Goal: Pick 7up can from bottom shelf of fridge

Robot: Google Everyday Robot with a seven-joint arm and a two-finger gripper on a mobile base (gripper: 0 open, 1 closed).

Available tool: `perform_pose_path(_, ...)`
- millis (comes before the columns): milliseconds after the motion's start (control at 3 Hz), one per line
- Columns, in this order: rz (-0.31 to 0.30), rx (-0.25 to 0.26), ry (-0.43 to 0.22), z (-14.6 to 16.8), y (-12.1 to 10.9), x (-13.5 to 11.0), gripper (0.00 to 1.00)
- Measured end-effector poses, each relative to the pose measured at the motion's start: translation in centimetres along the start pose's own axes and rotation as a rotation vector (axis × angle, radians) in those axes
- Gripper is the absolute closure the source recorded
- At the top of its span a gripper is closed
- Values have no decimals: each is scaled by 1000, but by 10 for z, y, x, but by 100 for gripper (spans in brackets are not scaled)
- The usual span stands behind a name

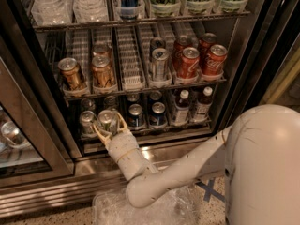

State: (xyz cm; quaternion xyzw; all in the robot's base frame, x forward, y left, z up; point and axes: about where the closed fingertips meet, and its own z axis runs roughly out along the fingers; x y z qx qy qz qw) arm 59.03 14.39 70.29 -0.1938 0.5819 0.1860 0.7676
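clamps the gripper's pale curved fingers on the round silvery can at the left front of the wire shelf, low in the steel-framed fridge.

Gripper: gripper at the left front of the bottom shelf, its pale fingers clasping either side of a can.
Held can: 7up can, upright, silver lid up.
Neighbour: a like can just to its left.
Same shelf, right: dark blue cans, then small bottles.
Shelf above: gold-brown cans at left, a silver can in the middle, red cola cans at right.
Arm: white arm reaches up from the lower right.
Fridge: fridge with its steel frame showing.
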Motion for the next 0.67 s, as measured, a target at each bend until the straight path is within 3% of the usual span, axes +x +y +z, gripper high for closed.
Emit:
perform_pose_path(333, 38, -100, 26, -26, 2, 0, 100)
perform_pose_path(667, 74, -165, -4, -57, 2, -14, 100)
